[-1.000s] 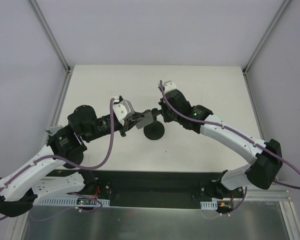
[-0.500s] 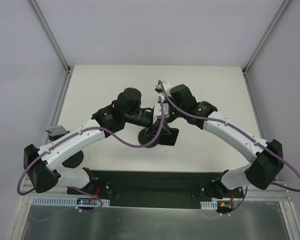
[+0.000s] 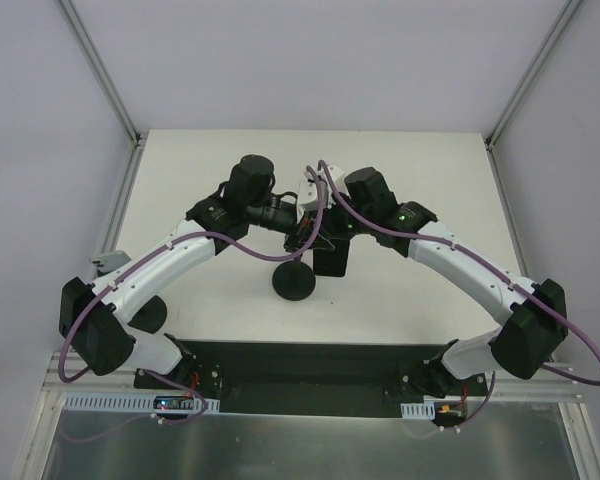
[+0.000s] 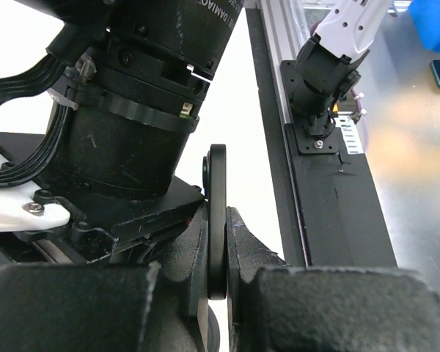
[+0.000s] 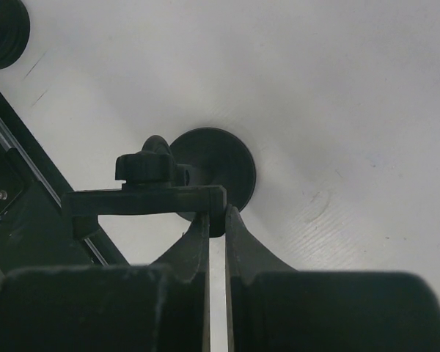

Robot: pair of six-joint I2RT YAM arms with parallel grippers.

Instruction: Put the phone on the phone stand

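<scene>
- Pale walls close in a white worktop (image 3: 430,180); a black strip (image 3: 310,362) runs along its near edge, where both arms are bolted.
- Both arms reach inward and their tools meet above the middle of the worktop.
- The stand (image 3: 293,282) shows from above as a round black base sitting flat on the worktop, just on the near side of the tools. Nothing rests on the base.
- The phone (image 3: 332,262) is a black rectangle just right of the stand, under the right tool (image 3: 328,238) and beside the left tool (image 3: 302,238). It is off the stand.
- In the left wrist view the phone (image 4: 217,205) stands edge-on as a thin black slab. The left tool (image 4: 217,257) is clenched on it, one finger (image 4: 191,257) pressed to each face, and the slab sticks out past the fingertips.
- The right arm's wrist fills that view just to the left of the slab, very close to it.
- In the right wrist view the stand's holder is a thin dark bar lying across the frame. The right tool (image 5: 217,220) is clamped on its right end, fingers (image 5: 198,242) nearly together with only a sliver of worktop showing between them.
- Past that bar the stand's base lies on the worktop, its rim overlapped by the bar's right end.
- A knobbed black part sits against the bar's far side; I cannot tell what it belongs to.
</scene>
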